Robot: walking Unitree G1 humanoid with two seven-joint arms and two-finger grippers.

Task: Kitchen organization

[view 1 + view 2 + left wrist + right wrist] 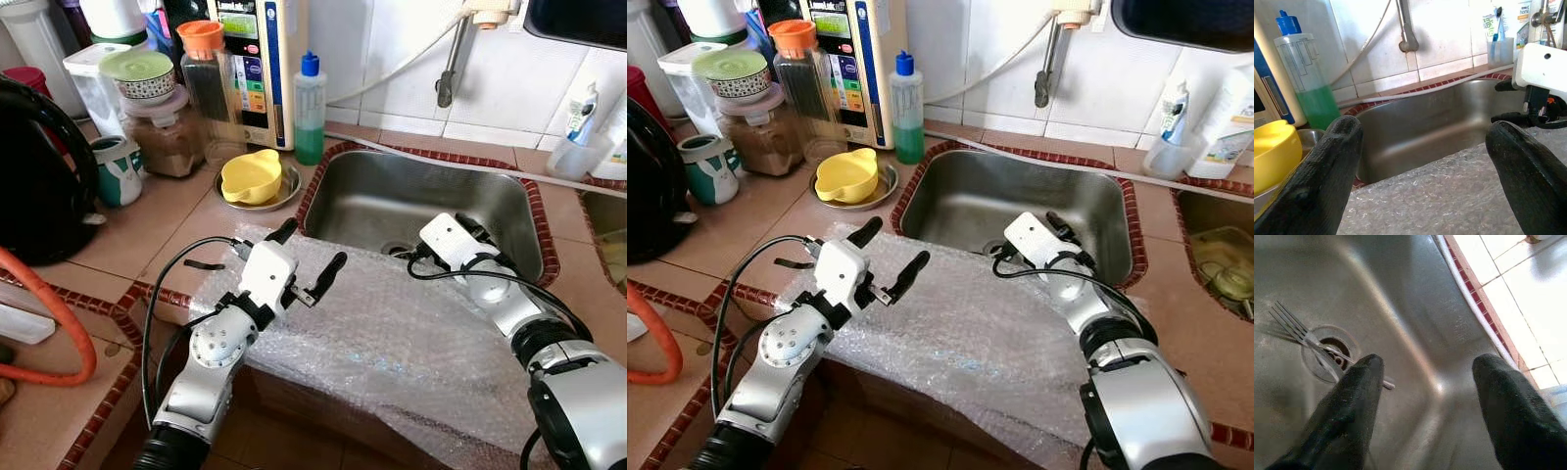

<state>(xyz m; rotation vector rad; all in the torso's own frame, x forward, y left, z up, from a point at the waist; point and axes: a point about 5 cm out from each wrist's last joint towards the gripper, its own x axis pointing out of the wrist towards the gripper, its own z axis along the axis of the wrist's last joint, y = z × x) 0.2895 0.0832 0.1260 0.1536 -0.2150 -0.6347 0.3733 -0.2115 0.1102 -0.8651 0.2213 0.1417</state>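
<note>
A steel sink is set in the tiled counter. A metal fork lies across its drain. My right gripper reaches down into the basin, open, with the fork off to one side of its fingers and apart from them. A sheet of bubble wrap covers the counter in front of the sink. My left gripper hovers open just above the sheet's left part with nothing in it. A yellow bowl rests on a metal plate left of the sink.
A green soap bottle, jars and a water appliance crowd the back left. A black kettle and an orange hose are at the left. A faucet hangs over the sink. A cup with a toothbrush stands at the back right.
</note>
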